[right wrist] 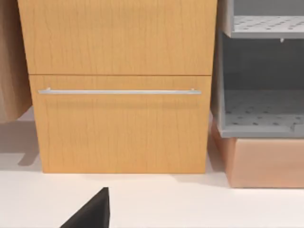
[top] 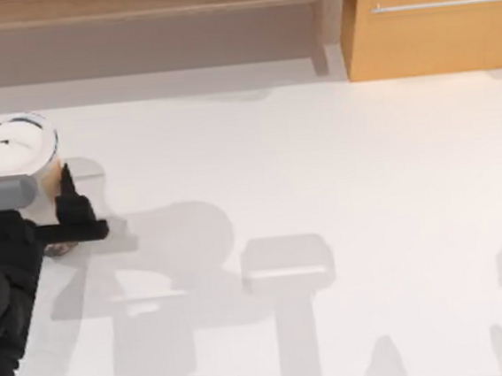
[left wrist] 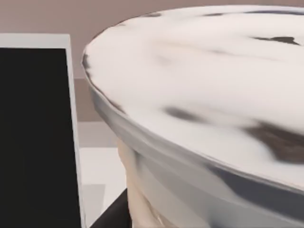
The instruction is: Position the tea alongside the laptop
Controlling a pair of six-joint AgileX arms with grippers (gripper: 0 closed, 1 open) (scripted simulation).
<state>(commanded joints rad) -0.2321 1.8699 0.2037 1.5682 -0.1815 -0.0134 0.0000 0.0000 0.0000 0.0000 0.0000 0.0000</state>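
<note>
the left arm reaches over the far left edge of the white table (top: pixel 318 146), its left gripper (top: pixel 62 215) just beside the tea (top: pixel 8 145). the cup's white lid sits right against the dark fingers (top: pixel 73 205), with a strip of beige cup wall next to them, but i cannot tell whether the fingers are spread or pinching the cup. in the left wrist view the lid of the tea looms very close, and the laptop (left wrist: pixel 35 133) stands just beyond it with its black screen and pale frame upright. the right gripper (right wrist: pixel 92 211) shows as a dark tip over the table, facing a wooden cabinet (right wrist: pixel 118 85) with a metal handle; its finger state is also unclear.
</note>
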